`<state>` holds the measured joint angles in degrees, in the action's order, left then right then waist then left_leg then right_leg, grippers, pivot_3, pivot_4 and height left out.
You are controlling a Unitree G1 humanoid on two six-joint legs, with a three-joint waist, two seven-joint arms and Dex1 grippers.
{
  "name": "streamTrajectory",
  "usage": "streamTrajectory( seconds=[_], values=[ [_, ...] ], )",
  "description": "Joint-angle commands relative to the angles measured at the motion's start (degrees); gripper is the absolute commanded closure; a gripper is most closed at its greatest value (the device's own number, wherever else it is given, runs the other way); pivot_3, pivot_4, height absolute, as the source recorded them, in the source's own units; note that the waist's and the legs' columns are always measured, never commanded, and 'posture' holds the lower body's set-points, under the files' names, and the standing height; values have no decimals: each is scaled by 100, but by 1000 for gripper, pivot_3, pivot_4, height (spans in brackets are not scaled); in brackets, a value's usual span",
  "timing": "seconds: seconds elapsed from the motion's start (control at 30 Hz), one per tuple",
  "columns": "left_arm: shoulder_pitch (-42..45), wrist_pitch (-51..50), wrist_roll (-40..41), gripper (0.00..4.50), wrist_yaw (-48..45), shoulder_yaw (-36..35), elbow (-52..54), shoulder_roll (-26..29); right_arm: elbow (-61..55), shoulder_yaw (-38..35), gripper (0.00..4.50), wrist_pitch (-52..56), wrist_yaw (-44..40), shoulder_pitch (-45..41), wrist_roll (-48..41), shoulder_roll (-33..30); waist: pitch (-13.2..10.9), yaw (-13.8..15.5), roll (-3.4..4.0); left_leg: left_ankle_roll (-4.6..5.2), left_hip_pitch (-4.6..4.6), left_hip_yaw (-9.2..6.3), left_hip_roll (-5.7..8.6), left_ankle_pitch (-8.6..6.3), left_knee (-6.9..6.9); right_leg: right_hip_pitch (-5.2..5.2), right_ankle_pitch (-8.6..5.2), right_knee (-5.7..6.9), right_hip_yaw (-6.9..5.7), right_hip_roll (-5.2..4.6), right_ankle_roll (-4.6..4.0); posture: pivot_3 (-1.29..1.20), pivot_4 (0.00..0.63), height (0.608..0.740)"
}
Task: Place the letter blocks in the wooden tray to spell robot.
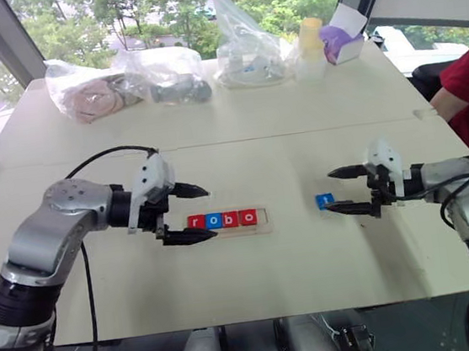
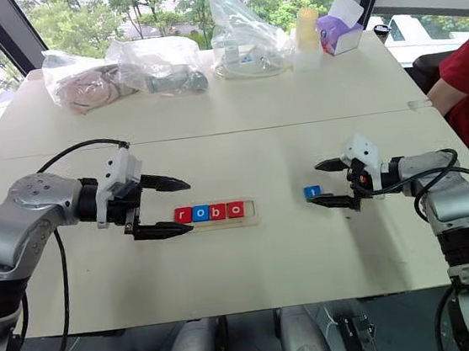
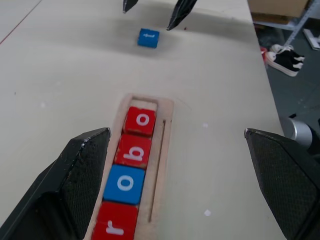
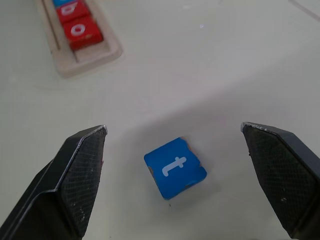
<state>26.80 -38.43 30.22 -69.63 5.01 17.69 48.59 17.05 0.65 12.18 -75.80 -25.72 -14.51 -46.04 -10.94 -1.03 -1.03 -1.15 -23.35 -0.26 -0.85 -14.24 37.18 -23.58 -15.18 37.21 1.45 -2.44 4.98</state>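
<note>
Left eye view first: the right gripper (image 1: 344, 190) reaches in from the right with its jaws spread wide, holding nothing, and the blue t block (image 1: 325, 201) sits on the white table (image 1: 238, 133) right at its fingertips, between the two tips and just short of them. The left gripper (image 1: 189, 212) hangs at the other end, jaws wide too, its tips flanking the r end of the wooden tray (image 1: 262, 220). The right arm is clearly the nearer one to the loose block; the left is well apart from it.

Right eye view: same picture. The tray's long axis runs across the table, side to side, and it carries four blocks reading r, o, b, o, red, blue, red, red. The one free slot is at the end facing the right gripper, so the t lies between that slot and the right jaws.

Left wrist view: looking along the tray, the last pocket beyond the red o block (image 3: 140, 120) is bare wood. Further on, the t block lies just short of the other gripper's two black tips.

Right wrist view: the t block sits on the table squarely in the gap between the open jaws, touching neither finger (image 4: 75, 175), and turned askew, its faces not square to the pads. My read: the closing pinch will have to straighten it, or the wrist must roll first.
</note>
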Motion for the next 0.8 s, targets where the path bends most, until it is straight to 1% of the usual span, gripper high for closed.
streamTrajectory(
  seconds=[0.03,0.2,0.3,0.33,0.4,0.43,0.47,0.53,0.57,0.67,0.8],
  values=[
    [-131,-72,164,0,101,-338,339,179,381,197,41,-635,-277,-207,222,-16,0,4,0,0,0,-1,-1,0,0,0,0,0,0,0,0,0,150,740],
    [-250,-121,202,0,250,-450,441,268,1111,401,41,-1279,-401,-452,485,37,0,14,0,-1,0,0,-1,0,1,2,0,0,0,-3,-1,0,150,740],
    [-304,-176,301,0,303,-522,498,289,1462,425,41,-1441,-496,-524,520,89,0,11,0,-1,0,0,-1,1,3,3,0,0,0,-5,-1,0,150,740],
    [-331,-166,297,0,313,-533,489,301,1544,450,271,-1531,-498,-526,546,125,0,11,0,-1,1,0,-1,1,3,3,0,0,0,-5,-1,0,150,740],
    [-361,-146,282,0,328,-542,468,312,1649,486,962,-1673,-505,-533,593,181,0,6,0,-1,3,0,-1,1,2,3,0,4,0,-5,-1,0,150,740],
    [-361,-135,279,0,333,-542,448,315,1691,524,1438,-1797,-529,-528,638,198,0,4,0,-1,4,0,-1,1,2,3,1,5,0,-5,-1,0,150,740],
    [-363,-137,288,0,341,-547,450,320,1716,544,2080,-1894,-554,-520,670,199,0,4,0,-1,5,0,-1,1,2,4,1,5,0,-4,-1,0,150,740],
    [-354,-116,284,0,332,-558,415,339,1769,539,3050,-1972,-498,-537,715,241,0,4,0,-1,7,0,0,1,3,7,1,6,0,-4,-1,0,150,740],
    [-350,-104,280,0,325,-567,392,351,1748,522,3393,-1949,-453,-552,719,263,0,3,0,-1,9,0,0,1,3,10,1,6,0,-4,-1,0,150,740],
    [-391,-58,244,0,306,-631,320,441,1319,424,3376,-1536,-398,-551,530,309,0,-14,0,-1,12,0,-1,1,3,11,1,6,0,-4,-2,0,150,740],
    [-573,-18,256,0,235,-736,289,631,-77,437,3376,-251,-243,-561,52,544,-1,-39,2,-1,14,-7,-6,1,2,4,1,17,4,-4,-2,0,150,740]
  ],
)
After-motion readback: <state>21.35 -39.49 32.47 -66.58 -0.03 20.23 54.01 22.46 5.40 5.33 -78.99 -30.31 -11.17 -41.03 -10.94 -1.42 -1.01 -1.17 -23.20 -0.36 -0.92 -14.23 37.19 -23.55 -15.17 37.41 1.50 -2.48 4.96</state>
